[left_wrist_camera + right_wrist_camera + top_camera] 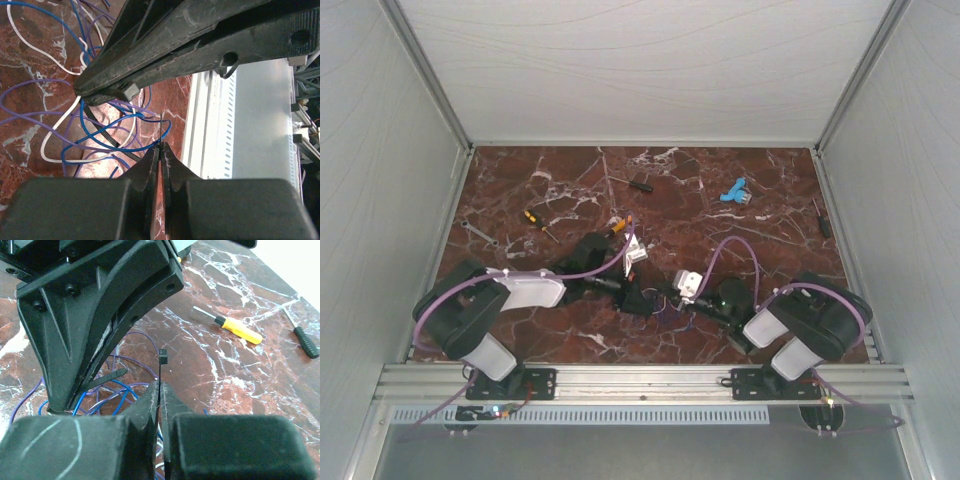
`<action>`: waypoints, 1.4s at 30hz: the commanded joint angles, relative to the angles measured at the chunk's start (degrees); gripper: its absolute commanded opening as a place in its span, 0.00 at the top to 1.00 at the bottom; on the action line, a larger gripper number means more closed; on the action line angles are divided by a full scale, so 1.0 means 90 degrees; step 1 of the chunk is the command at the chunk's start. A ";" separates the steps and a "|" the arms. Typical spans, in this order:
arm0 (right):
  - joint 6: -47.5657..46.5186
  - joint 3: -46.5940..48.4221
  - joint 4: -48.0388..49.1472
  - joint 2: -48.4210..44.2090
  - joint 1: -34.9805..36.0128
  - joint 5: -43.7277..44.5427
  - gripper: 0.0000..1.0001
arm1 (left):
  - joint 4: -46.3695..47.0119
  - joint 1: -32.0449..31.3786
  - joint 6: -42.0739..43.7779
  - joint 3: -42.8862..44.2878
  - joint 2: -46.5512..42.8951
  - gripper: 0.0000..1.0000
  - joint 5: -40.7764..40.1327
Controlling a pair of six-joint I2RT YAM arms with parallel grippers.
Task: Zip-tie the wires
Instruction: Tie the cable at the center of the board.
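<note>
Left tool point(160, 146) and right tool point(159, 384) each pinch an end of the zip tie point(105, 380); a slipping tail could miss the head, or the loop could leave out some wires point(82, 127)

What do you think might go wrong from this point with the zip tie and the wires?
1. The wires lie in loose, spread-out loops, so the zip tie may end up cinching only some strands.
2. The left gripper and right gripper are both shut on the thin tie with their tips close together. The tie might slip out, or the fingers might bump each other.
</note>
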 commanded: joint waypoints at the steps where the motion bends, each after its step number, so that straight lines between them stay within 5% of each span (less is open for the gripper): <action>1: -0.0598 -0.0144 0.1040 -0.0312 0.0088 0.0318 1.00 | -0.0030 0.0020 0.0179 0.0196 -0.0102 1.00 0.0050; 42: -0.1367 -0.0437 0.0765 -0.0974 0.1018 0.0962 1.00 | 0.0854 0.0137 -0.0210 -0.0136 -0.0498 1.00 0.0992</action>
